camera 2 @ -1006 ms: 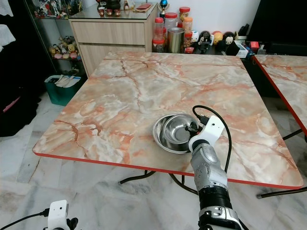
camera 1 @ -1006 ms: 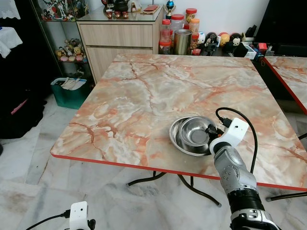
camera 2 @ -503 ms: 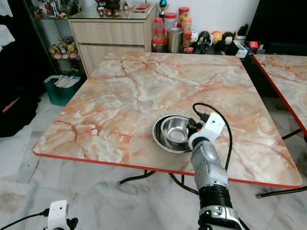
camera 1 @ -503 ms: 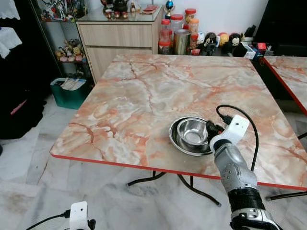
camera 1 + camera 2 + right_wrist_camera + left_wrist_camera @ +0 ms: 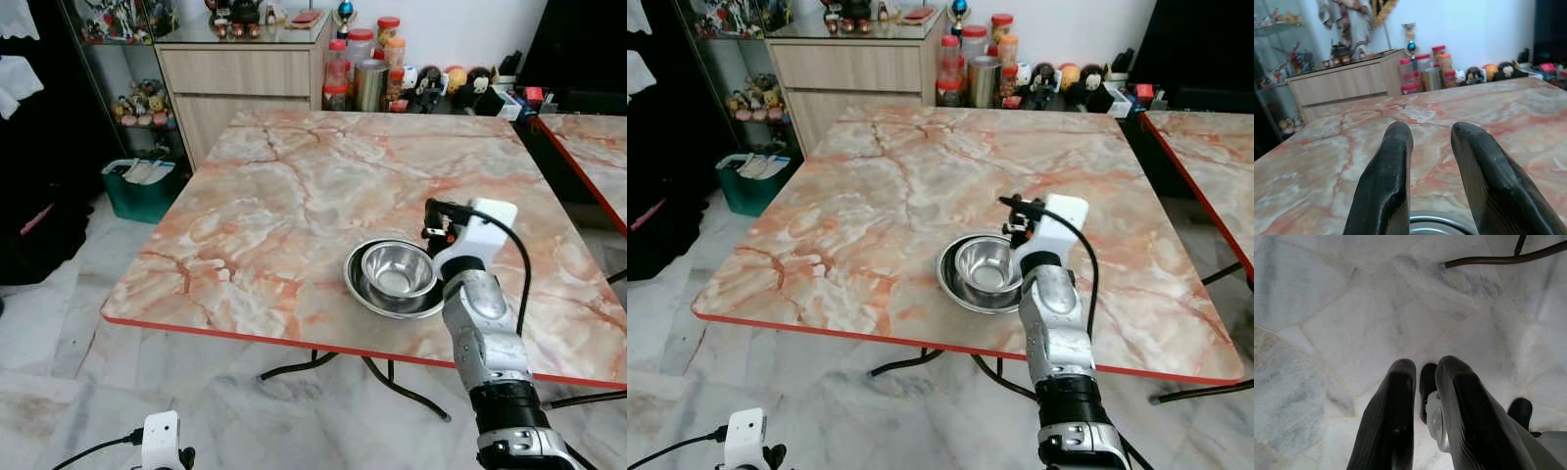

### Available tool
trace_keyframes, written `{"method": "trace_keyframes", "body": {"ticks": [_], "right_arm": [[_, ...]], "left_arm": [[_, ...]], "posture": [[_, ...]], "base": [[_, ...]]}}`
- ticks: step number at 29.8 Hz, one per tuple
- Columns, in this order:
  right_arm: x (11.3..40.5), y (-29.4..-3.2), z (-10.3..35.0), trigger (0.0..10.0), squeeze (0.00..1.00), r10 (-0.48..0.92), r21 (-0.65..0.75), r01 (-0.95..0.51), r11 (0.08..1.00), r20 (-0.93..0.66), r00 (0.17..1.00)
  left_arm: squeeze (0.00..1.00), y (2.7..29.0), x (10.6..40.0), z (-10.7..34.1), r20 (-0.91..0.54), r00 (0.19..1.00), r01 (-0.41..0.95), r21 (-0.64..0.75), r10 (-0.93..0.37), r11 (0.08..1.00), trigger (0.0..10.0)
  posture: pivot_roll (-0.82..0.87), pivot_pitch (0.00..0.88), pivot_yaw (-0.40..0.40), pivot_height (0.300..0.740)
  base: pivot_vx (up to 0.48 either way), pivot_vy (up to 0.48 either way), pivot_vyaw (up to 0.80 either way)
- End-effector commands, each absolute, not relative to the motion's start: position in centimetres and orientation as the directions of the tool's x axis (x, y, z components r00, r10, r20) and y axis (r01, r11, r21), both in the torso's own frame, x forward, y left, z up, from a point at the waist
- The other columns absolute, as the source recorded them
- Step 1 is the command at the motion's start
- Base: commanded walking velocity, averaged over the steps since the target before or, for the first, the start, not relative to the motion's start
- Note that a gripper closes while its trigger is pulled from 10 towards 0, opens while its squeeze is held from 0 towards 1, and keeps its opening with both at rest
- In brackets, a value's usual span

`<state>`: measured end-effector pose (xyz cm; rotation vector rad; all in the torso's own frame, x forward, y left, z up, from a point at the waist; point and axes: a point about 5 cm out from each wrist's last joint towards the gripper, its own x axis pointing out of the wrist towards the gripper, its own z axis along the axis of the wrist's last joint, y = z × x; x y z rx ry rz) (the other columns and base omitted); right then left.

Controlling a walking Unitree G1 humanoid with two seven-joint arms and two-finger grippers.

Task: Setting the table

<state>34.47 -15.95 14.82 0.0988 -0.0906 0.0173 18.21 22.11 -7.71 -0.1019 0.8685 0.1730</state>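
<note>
Two steel bowls sit nested on the marble table point(image 5: 294, 176), near its front edge: a small bowl point(image 5: 397, 269) inside a wider one point(image 5: 358, 282). My right gripper point(image 5: 436, 220) hovers just above the right rim of the bowls, open, with nothing between its fingers. In the right wrist view its fingers point(image 5: 1391, 166) frame the tabletop, and a curve of bowl rim point(image 5: 1435, 218) shows below them. My left gripper point(image 5: 1425, 367) hangs idle low over the floor, its fingers a little apart and holding nothing.
A wooden cabinet point(image 5: 245, 73) and several jars point(image 5: 367, 69) stand beyond the table's far edge. A green bin point(image 5: 142, 186) sits on the floor at the left. A second marble table point(image 5: 593, 147) is close on the right. Dark table legs point(image 5: 294, 367) curve under the front edge.
My right gripper has let go of the small bowl and lifted up off its rim. The small bowl has settled level inside the wider one.
</note>
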Motion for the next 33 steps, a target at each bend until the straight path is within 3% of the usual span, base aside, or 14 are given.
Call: {"method": "trace_keyframes", "body": {"ticks": [1,5,20,33], "right_arm": [[34.3,-15.2,15.6,10.0,0.00,0.043,0.070,-0.054,0.996,0.148,0.988],[34.3,-14.9,16.0,10.0,0.00,0.067,0.008,-0.070,0.998,0.171,0.983],[33.9,-14.7,15.1,10.0,0.00,0.085,-0.021,-0.083,0.996,0.180,0.980],[31.2,-15.4,13.4,10.0,0.00,0.098,-0.088,-0.084,0.993,0.176,0.979]], "left_arm": [[0.00,22.4,18.3,-7.6,-0.765,0.633,-0.159,0.020,0.118,0.987,10.0],[0.00,22.4,18.3,-7.6,-0.769,0.627,-0.150,0.041,0.127,0.988,10.0],[0.00,22.5,18.2,-7.6,-0.768,0.626,-0.144,0.060,0.138,0.988,10.0],[0.00,22.5,18.0,-7.7,-0.769,0.626,-0.138,0.060,0.134,0.989,10.0]], "posture": [[0.05,0.000,0.020,0.728],[0.04,0.000,0.019,0.728],[0.03,0.000,0.025,0.728],[0.03,0.000,0.021,0.728]], "base": [[0.000,0.000,0.00],[0.000,0.000,0.00],[0.000,-0.476,0.00],[0.000,-0.472,0.00]]}}
